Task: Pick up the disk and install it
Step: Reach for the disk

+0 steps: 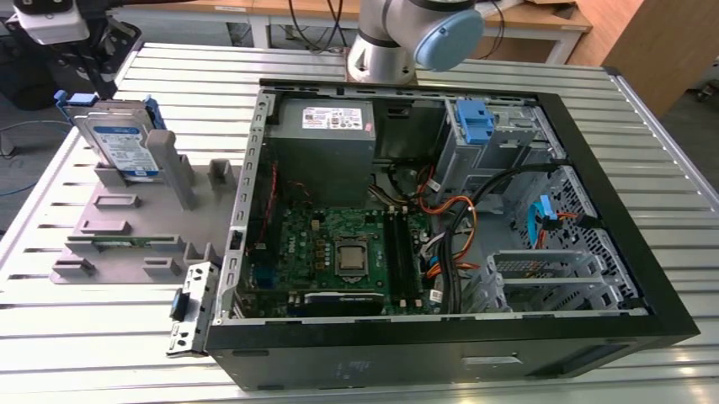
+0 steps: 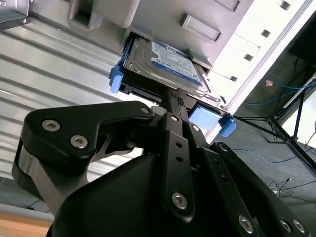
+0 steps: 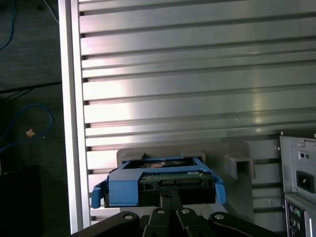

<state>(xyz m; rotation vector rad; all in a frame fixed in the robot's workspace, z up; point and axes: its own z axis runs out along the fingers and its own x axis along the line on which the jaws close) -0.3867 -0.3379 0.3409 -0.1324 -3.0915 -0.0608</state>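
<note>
- While the disk (image 1: 118, 143) stands on edge in the grey holder (image 1: 135, 227) on the tabletop (image 1: 79, 353), neither half of the task looks finished in the exterior view. The holder sits at the exterior view's left of the open computer case (image 1: 450, 353), so the disk is wholly outside the case. By my reading, all of the installing is left to do.
- In the second wrist view, the pincer (image 2: 172, 98) is right at the near edge of the disk (image 2: 168, 61), between the two ends of its blue carrier (image 2: 116, 79). The label side faces sideways and the disk lies against the holder (image 2: 207, 24). The pincer is shut, but I cannot tell whether it is pinching the disk between its fingers. I leave open whether the pick-up has reached a grasp, and judge that no lift has been made.
- In the first wrist view, the pincer (image 3: 170, 197) meets the middle of the disk's (image 3: 148, 180) connector edge, which the carrier (image 3: 123, 190) frames. The holder's grey wall (image 3: 237, 163) rises just behind, with the slatted tabletop (image 3: 197, 74) beyond and a corner of the case (image 3: 298, 182) to one side. The disk looks seated in the holder, so lifting it, carrying it over and seating it in the case all remain.
</note>
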